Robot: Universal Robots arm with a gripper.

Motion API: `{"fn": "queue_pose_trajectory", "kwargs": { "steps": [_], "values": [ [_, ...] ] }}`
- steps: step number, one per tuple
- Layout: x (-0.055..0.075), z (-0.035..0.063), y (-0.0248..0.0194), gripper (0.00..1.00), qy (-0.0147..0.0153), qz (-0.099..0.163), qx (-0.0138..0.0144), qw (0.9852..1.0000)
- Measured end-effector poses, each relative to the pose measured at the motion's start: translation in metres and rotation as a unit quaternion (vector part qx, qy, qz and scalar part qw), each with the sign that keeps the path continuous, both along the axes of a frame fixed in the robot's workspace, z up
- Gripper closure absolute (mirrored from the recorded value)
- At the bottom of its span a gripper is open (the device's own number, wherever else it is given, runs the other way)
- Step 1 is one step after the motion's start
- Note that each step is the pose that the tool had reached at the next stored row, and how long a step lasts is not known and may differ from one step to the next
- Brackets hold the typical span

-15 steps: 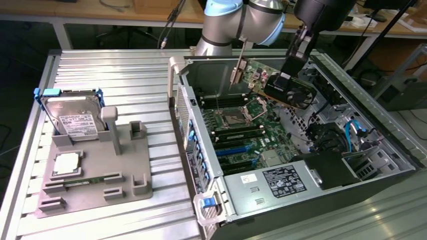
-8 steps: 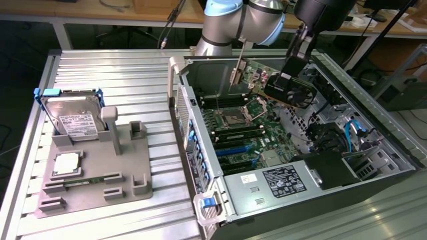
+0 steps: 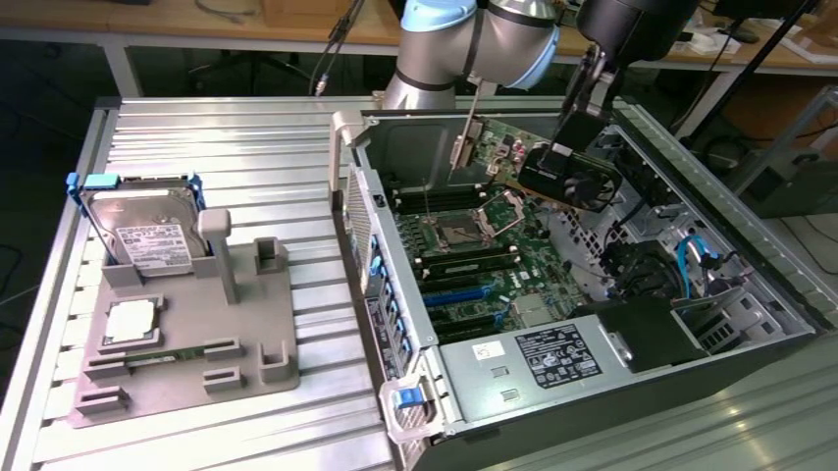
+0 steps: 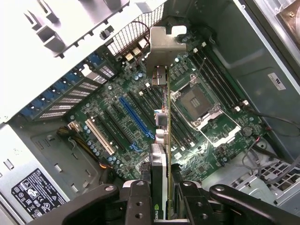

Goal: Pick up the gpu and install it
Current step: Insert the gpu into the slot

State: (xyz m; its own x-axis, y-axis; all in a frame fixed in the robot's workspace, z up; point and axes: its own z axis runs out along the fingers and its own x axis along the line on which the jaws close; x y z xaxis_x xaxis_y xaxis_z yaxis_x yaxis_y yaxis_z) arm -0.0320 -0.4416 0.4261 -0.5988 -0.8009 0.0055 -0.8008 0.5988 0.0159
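Claw (image 3: 567, 149) partly closed, pinching the gpu (image 3: 568, 182) by its upper edge. Hard drive (image 3: 144, 231) stands in gray holder (image 3: 183, 339) at 9 o'clock on worktop (image 3: 223, 137). Open case (image 3: 681, 373) at centre. Gpu hangs tilted over motherboard (image 3: 478, 250), at 1 o'clock. Wrist view: card edge-on between the fingers (image 4: 138, 204), silver bracket (image 4: 166, 42) at far end.

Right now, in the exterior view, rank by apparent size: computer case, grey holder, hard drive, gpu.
1. computer case
2. grey holder
3. hard drive and gpu: these look alike, and the gpu is tilted, so they are left unranked.
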Motion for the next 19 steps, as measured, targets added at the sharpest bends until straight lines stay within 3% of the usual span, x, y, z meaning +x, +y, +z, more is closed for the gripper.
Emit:
{"fn": "queue_pose_trajectory", "kwargs": {
  "steps": [19],
  "values": [
    [0.0,0.0,0.0,0.73,0.0,0.01,0.0,1.0]
  ]
}}
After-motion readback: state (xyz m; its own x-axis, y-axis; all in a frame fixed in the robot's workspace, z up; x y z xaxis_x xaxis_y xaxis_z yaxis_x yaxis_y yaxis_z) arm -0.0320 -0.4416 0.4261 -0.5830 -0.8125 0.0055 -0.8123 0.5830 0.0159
